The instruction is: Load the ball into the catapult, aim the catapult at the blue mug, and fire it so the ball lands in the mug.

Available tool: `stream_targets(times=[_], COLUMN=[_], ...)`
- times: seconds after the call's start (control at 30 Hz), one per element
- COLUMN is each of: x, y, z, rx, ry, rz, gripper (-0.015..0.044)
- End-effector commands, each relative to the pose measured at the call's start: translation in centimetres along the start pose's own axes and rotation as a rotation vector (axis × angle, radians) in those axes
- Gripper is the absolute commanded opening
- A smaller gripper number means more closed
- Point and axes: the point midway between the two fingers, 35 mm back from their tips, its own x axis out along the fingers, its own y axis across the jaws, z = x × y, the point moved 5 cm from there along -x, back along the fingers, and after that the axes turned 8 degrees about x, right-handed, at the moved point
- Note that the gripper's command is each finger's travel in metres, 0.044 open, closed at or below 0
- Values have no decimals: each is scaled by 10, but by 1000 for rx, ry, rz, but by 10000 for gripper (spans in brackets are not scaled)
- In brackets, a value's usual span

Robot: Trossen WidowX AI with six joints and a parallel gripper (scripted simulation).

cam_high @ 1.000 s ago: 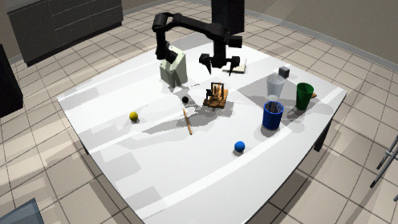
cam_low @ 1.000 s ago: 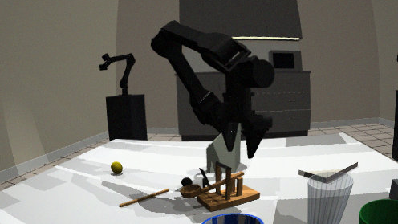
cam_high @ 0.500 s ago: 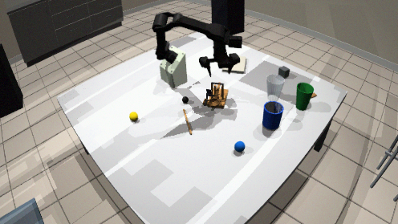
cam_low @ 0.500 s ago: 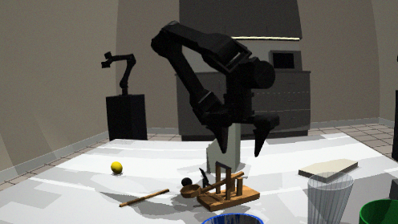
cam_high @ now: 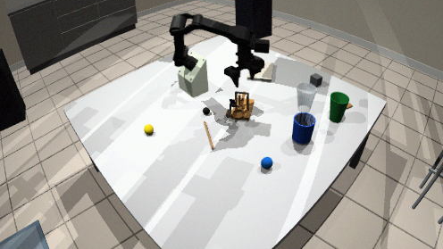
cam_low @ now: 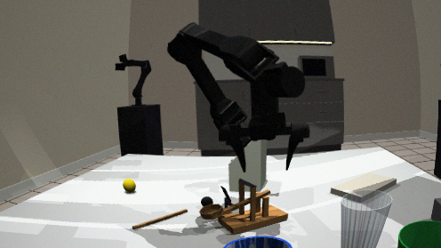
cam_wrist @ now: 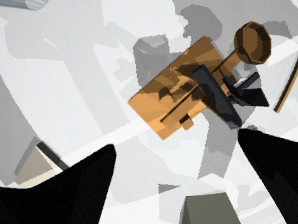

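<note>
Catapult [cam_high: 241, 114] [cam_low: 253, 220] [cam_wrist: 175, 90] at the centre of the top view, its cup [cam_low: 211, 212] [cam_wrist: 253, 42] unloaded. Gripper [cam_high: 245, 79] [cam_low: 266, 170] [cam_wrist: 177, 143] above it, pointing down; I read the fingers as released, spread wide, grasping nothing. In the exterior view both fingertips are clear of the wooden frame. Black ball [cam_high: 206, 111] [cam_low: 206, 201] on the table [cam_high: 179, 173] [cam_low: 67, 212], near the cup; I note a yellow ball [cam_high: 148, 129] [cam_low: 129, 185] at left of the top view and a blue ball [cam_high: 266, 162] lower right of centre. Blue mug [cam_high: 302, 129] [cam_low: 258, 242] upright, right of the catapult in the top view, green cup [cam_high: 338, 108] [cam_low: 420, 236] beyond it toward the right edge.
</note>
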Motion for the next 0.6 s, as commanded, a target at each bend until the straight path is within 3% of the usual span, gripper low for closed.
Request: stream_targets(times=[0.0,0.57], x=[0,-2], y=[-1,-1], z=[0,-1], rx=[-125,-715], ry=[0,0], rz=[-3,-4], gripper=[440,440])
